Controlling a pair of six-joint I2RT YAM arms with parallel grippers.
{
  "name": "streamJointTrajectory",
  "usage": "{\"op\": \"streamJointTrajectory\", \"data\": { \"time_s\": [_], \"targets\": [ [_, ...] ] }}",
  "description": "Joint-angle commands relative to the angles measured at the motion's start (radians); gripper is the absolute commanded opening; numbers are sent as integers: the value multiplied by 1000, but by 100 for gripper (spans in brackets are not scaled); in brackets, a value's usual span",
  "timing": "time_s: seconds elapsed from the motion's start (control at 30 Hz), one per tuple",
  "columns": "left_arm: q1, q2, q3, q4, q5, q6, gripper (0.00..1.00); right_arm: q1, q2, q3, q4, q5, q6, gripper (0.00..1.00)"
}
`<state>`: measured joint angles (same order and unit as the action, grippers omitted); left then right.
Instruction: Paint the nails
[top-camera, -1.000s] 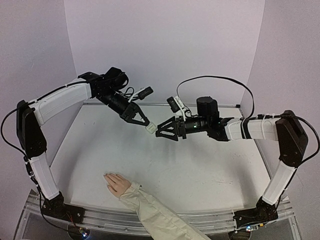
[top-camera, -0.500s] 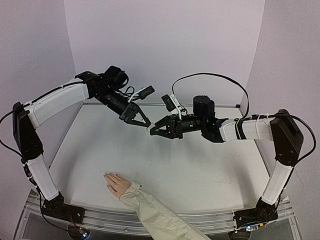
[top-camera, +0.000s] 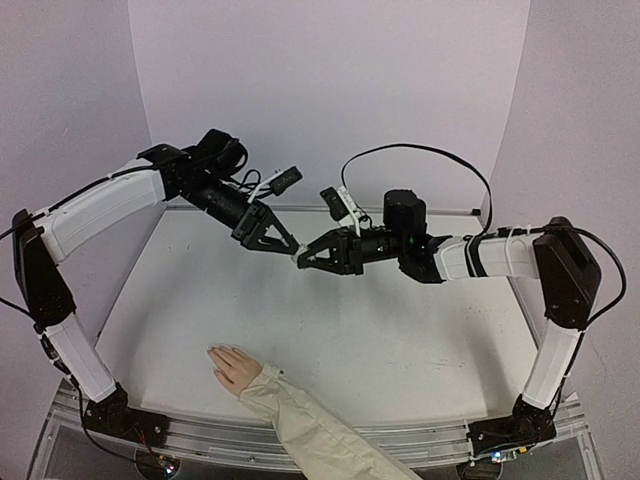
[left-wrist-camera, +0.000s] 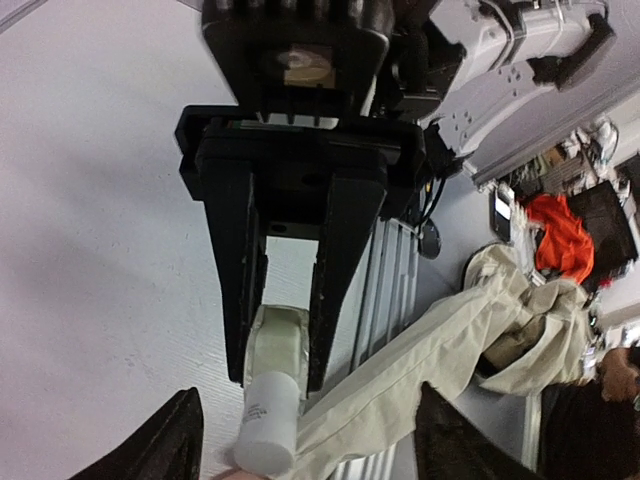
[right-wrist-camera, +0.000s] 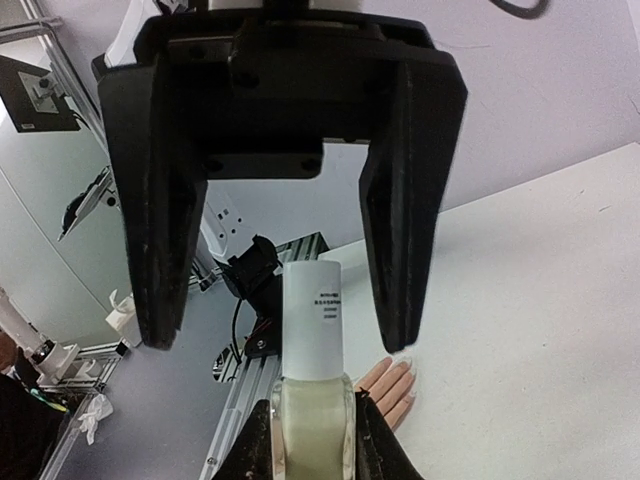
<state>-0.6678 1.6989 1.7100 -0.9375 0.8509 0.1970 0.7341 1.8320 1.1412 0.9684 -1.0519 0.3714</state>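
Painting has not begun, as far as can be judged. The worktop (top-camera: 400, 330) bears the hand (top-camera: 232, 366) in its sleeve (top-camera: 310, 430), well apart from the bottle (right-wrist-camera: 313, 425) and nearer the arm bases. The bottle hangs in mid-air. The right gripper (left-wrist-camera: 275, 380) has its fingers clamped on the bottle's cream body. The left gripper (right-wrist-camera: 275, 342) faces it, fingers apart on either side of the white cap (right-wrist-camera: 312, 315), not touching. The cap is on; the bottle's fill cannot be told. Uncapping and every nail remain. The nails (right-wrist-camera: 404, 370) look bare.
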Motion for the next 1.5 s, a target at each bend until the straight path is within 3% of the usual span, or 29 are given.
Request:
{"op": "streamJointTrajectory", "data": {
  "time_s": [0.0,0.23,0.47,0.77,0.97,1.1,1.17,1.27,1.47],
  "targets": [
    [56,-175,-120,271,100,-121,80,4,-103,-10,135,63,34,0],
    [77,-297,-385,940,166,-576,86,4,-171,-91,476,130,284,0],
    [9,-258,-352,1152,153,-691,82,5,-134,-60,655,116,441,0],
    [-42,-203,-325,1201,139,-721,62,11,-125,-54,662,127,437,0],
    [-50,-191,-320,1201,99,-725,44,16,-119,-54,655,130,428,0],
    [-50,-182,-315,1201,88,-725,26,18,-118,-49,601,134,395,0],
    [-50,-176,-314,1200,95,-729,12,18,-125,-45,557,144,369,0],
    [-50,-169,-324,1200,111,-732,0,18,-129,-24,437,142,305,12],
    [-50,-127,-310,1197,194,-749,0,18,-123,30,285,69,224,34]
  ]
}}
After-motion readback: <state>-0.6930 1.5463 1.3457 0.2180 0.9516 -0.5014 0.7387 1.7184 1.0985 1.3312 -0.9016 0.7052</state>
